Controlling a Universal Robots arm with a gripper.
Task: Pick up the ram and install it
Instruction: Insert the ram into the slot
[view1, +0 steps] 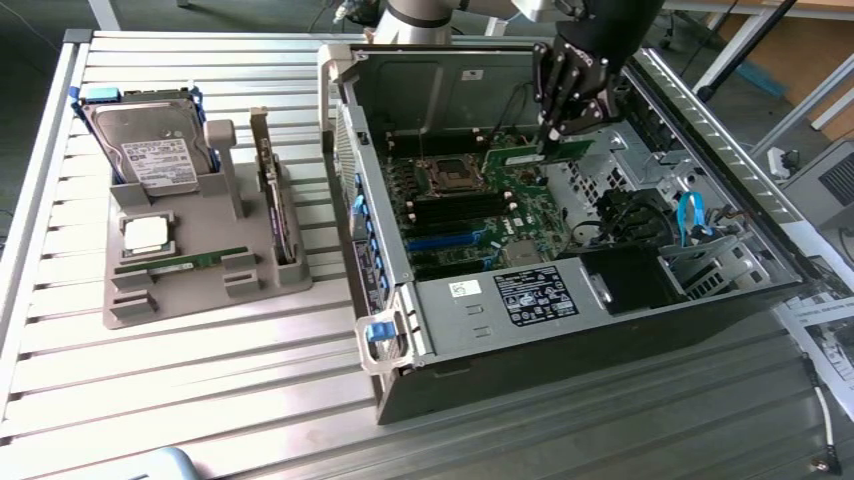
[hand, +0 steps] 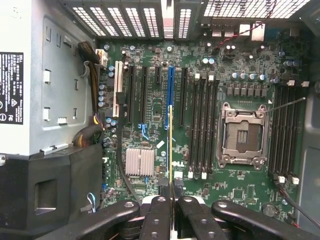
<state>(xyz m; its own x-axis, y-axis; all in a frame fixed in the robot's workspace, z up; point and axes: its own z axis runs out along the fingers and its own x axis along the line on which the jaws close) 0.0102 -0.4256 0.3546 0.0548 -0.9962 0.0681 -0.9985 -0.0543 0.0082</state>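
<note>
Tool (hand: 171, 185) clenched on the ram (hand: 170, 140), seen edge-on above the motherboard (hand: 220, 186); its chips hidden.

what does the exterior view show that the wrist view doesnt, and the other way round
Exterior view adds: the table beside the computer case, with a gray holder carrying a hard drive, a square chip, a dark card and another green stick.
Wrist view adds: the ram edge-on, a thin line over the motherboard, and the vent grille in the case wall.
Both: the gripper shut on the ram inside the case, and the empty processor socket.
</note>
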